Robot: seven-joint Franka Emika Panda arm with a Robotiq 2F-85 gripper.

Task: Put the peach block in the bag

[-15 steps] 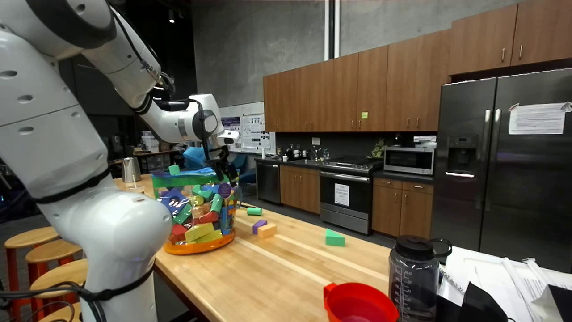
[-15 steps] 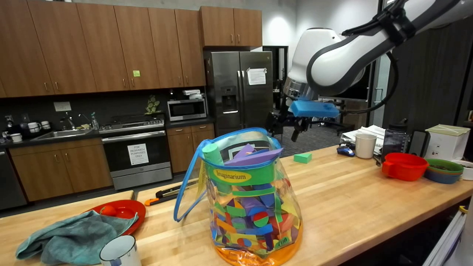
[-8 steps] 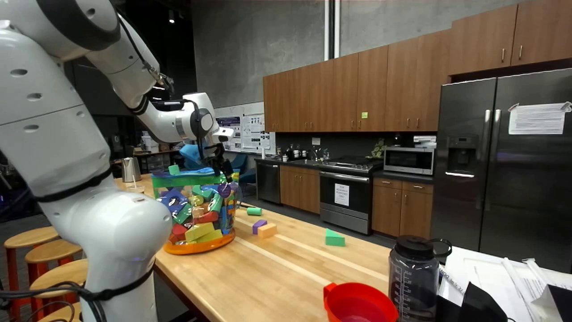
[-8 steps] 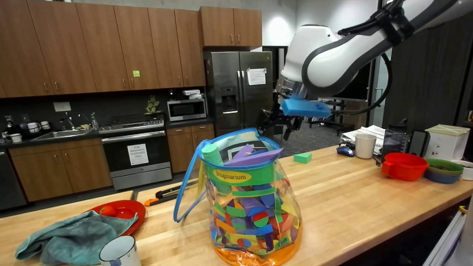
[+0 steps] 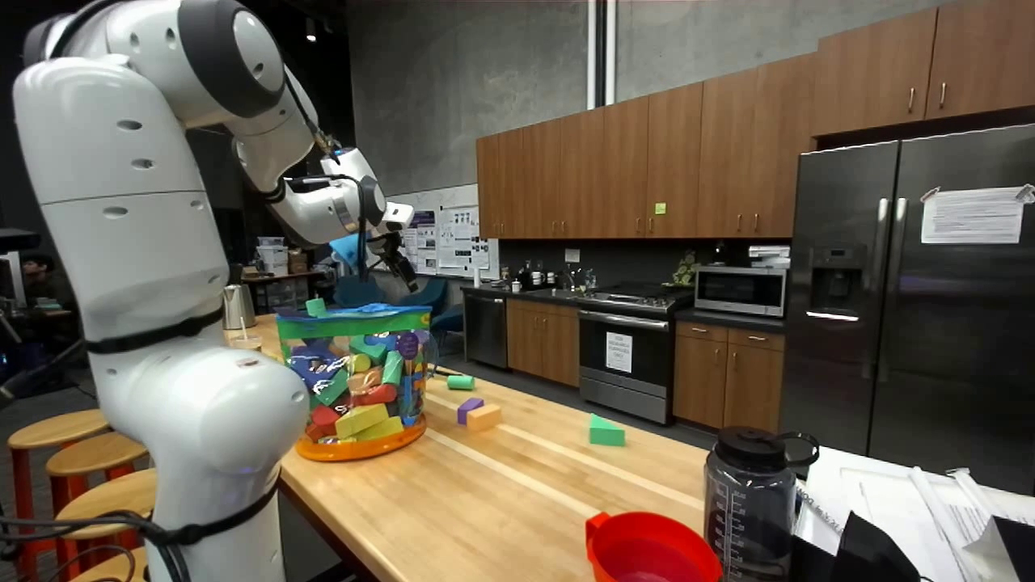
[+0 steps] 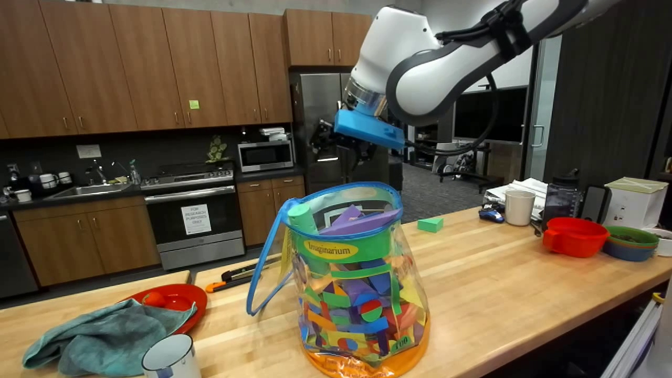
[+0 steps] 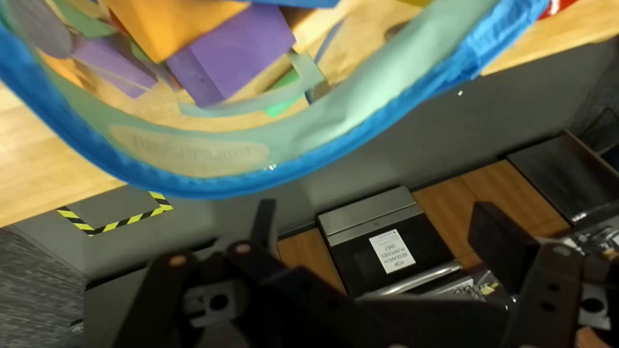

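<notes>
Wrist view shows the bag [image 7: 217,187] cut off at top, the fingers [image 7: 503,246] spread.

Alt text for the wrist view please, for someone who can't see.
An open gripper, holding nothing, spans the bottom. Above it, the blue-rimmed bag frames an orange block and purple blocks; an oven shows upside down beyond.

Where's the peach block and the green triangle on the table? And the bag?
Peach block [image 5: 483,417]: in an exterior view, its middle.
Green triangle [image 5: 606,435]: in an exterior view, its near side.
Bag [image 6: 374,254]: in an exterior view, its green upper band.
</notes>
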